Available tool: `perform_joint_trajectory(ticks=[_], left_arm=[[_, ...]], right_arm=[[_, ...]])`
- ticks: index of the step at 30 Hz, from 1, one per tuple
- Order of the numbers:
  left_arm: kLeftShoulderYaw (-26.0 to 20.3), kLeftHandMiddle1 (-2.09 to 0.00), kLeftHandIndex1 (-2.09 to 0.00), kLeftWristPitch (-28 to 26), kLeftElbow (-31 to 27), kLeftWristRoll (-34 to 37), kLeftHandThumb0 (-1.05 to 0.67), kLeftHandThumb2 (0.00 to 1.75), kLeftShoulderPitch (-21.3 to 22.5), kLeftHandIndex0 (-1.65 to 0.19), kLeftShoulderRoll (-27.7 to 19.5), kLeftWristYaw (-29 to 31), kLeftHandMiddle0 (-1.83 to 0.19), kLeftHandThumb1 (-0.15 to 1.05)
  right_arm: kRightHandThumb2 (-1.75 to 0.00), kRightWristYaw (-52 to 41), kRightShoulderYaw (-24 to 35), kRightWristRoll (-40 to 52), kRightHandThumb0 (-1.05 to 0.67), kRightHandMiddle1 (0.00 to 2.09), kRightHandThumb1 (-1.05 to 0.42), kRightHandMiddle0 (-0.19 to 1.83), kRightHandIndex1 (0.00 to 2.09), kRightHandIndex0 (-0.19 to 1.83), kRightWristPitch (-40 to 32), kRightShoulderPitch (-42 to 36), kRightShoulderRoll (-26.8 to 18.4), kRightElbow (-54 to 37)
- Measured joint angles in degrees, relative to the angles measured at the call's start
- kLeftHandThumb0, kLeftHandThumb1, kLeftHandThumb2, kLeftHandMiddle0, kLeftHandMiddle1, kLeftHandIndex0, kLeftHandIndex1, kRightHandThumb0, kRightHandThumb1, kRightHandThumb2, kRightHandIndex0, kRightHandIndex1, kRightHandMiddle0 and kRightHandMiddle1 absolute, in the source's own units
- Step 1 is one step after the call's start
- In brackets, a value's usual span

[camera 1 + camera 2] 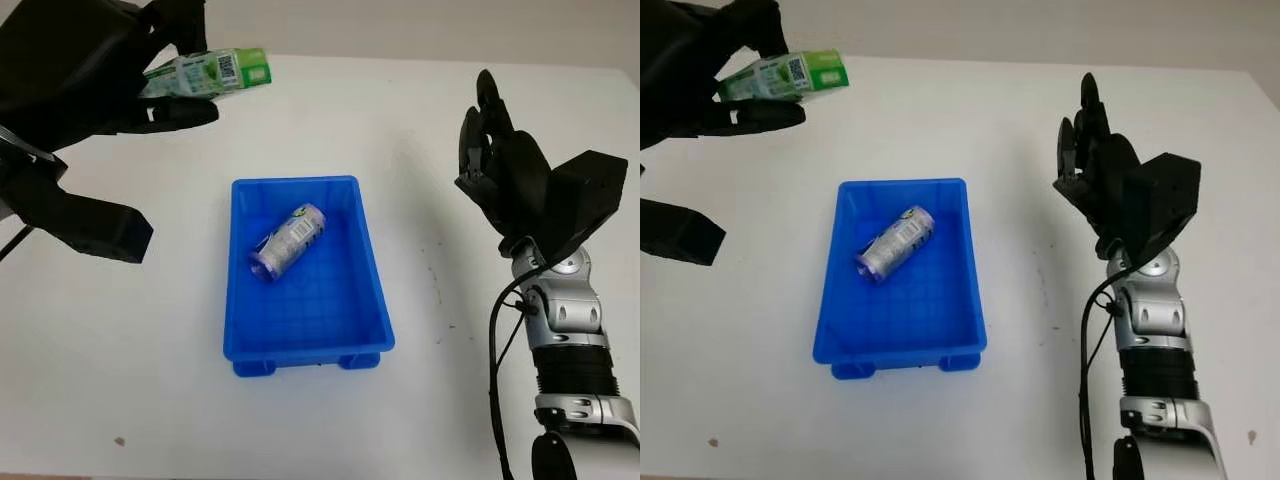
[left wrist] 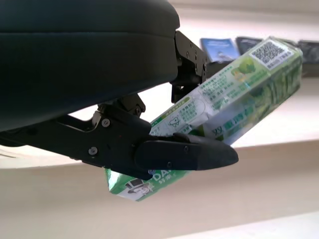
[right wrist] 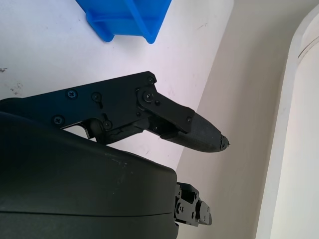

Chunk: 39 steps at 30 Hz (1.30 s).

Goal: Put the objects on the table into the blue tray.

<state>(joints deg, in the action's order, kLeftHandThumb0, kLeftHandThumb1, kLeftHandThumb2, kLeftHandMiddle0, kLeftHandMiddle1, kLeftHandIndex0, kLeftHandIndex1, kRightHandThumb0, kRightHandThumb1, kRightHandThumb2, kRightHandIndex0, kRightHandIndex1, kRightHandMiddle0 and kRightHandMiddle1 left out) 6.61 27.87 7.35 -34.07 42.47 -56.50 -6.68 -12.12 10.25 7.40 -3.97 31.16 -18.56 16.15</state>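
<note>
Black fingers of the left hand (image 1: 150,75) clamp a green box (image 1: 210,70) above the table's (image 1: 120,350) far left corner, long axis along the far edge. Its wrist view shows printed sides. Right hand (image 1: 495,150) open near the right edge. Can (image 1: 288,241) lies diagonally in the blue tray (image 1: 300,325).

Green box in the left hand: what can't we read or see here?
- Green box, eye views: near end hidden inside the left hand.
- Left wrist view: a finger crosses the box's print.
- Can in the tray: label too small to read.
- Right hand: open, palm side faces away.
</note>
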Motion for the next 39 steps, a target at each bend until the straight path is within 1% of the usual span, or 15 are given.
perform_joint_trajectory(ticks=[5,12,14,15,17,18,19,23,26,28,30,31,32,34,39], left_arm=[[-0.6,-2.09,-1.99,0.8,-5.7,5.1,-0.55,0.35,-1.4,-0.46,2.9,9.5,-0.95,1.05],[0.7,-2.09,-2.09,1.0,-10.1,9.0,-0.58,0.31,-1.6,-0.82,5.7,23.5,-1.15,1.05],[1.4,-2.09,-2.09,-0.3,-10.5,10.7,-0.56,0.31,-1.6,-0.75,7.0,27.3,-1.16,1.05],[1.6,-2.09,-2.08,-1.8,-10.7,12.1,-0.56,0.31,-1.6,-0.53,7.8,29.8,-1.07,1.05],[2.0,-2.09,-1.88,-6.2,-11.9,14.1,-0.58,0.30,-1.6,-0.20,8.8,34.8,-0.61,1.05],[2.2,-1.94,-1.76,-8.2,-12.5,14.6,-0.58,0.31,-1.6,-0.08,9.0,37.3,-0.42,1.05],[2.5,-1.62,-1.55,-9.8,-12.9,15.1,-0.57,0.31,-1.5,0.04,9.0,39.7,-0.26,1.05],[3.1,-0.76,-0.93,-14.0,-13.2,17.4,-0.51,0.21,-1.4,0.14,9.8,46.3,-0.16,1.05],[3.1,-0.32,-0.73,-14.6,-12.5,19.0,-0.38,0.11,-1.3,0.13,10.8,48.6,-0.13,1.04],[3.1,-0.16,-0.63,-14.7,-12.1,20.2,-0.26,0.07,-1.3,0.11,11.2,49.9,-0.12,1.04],[3.1,-0.08,-0.51,-14.8,-11.9,21.1,-0.15,0.12,-1.2,0.06,11.2,50.9,-0.11,1.04],[3.0,-0.07,-0.47,-14.7,-11.6,21.7,-0.13,0.33,-1.0,0.03,11.3,51.2,-0.11,0.96],[2.9,-0.06,-0.43,-14.6,-11.3,22.2,-0.12,0.76,-0.9,0.01,11.3,51.5,-0.10,0.74],[2.7,-0.04,-0.40,-14.7,-10.9,22.7,-0.12,1.08,-0.5,0.01,11.3,52.2,-0.07,0.58],[1.5,-0.05,-0.31,-19.2,-10.9,26.4,-0.17,1.18,0.5,-0.05,11.3,54.9,-0.02,0.54]], right_arm=[[-0.80,0.6,-0.1,0.0,-0.60,0.00,-1.05,-0.19,0.00,-0.19,-0.6,0.0,0.1,0.0],[-0.80,1.4,-0.3,-0.2,-0.60,0.00,-1.05,-0.19,0.00,-0.19,-0.6,-0.1,0.4,-0.1],[-0.79,1.4,-0.3,-0.2,-0.60,0.00,-1.05,-0.19,0.00,-0.19,-0.8,-0.5,0.4,-0.5],[-0.79,1.5,-0.3,-0.2,-0.60,0.00,-1.05,-0.19,0.00,-0.19,-0.8,-0.8,0.4,-0.8],[-0.79,1.5,-0.3,0.0,-0.59,0.00,-1.05,-0.19,0.00,-0.19,-0.8,-1.4,0.4,-1.1],[-0.80,1.6,-0.3,0.0,-0.59,0.00,-1.05,-0.19,0.00,-0.19,-0.9,-1.6,0.6,-1.2],[-0.80,1.6,-0.3,0.1,-0.60,0.00,-1.05,-0.19,0.00,-0.19,-0.9,-1.8,0.7,-1.4],[-0.79,1.8,-0.3,0.1,-0.62,0.00,-1.05,-0.19,0.00,-0.19,-1.2,-2.3,0.7,-2.2],[-0.78,2.1,-0.4,-0.1,-0.62,0.00,-1.05,-0.19,0.00,-0.19,-1.9,-2.3,0.7,-2.8],[-0.78,2.3,-0.4,-0.1,-0.62,0.00,-1.05,-0.19,0.00,-0.19,-1.9,-2.4,0.8,-2.9],[-0.78,2.3,-0.4,-0.2,-0.62,0.00,-1.05,-0.19,0.00,-0.19,-1.9,-2.6,0.8,-2.9],[-0.78,2.3,-0.4,-0.2,-0.62,0.00,-1.05,-0.19,0.00,-0.19,-1.9,-2.7,0.8,-2.9],[-0.78,2.3,-0.4,-0.1,-0.62,0.00,-1.05,-0.19,0.00,-0.19,-1.9,-2.7,0.8,-2.9],[-0.78,2.2,-0.4,-0.1,-0.61,0.00,-1.05,-0.19,0.00,-0.19,-1.9,-2.8,0.8,-2.9],[-0.77,2.1,-0.4,0.0,-0.62,0.00,-1.05,-0.19,0.00,-0.19,-2.1,-2.9,0.8,-2.9]])
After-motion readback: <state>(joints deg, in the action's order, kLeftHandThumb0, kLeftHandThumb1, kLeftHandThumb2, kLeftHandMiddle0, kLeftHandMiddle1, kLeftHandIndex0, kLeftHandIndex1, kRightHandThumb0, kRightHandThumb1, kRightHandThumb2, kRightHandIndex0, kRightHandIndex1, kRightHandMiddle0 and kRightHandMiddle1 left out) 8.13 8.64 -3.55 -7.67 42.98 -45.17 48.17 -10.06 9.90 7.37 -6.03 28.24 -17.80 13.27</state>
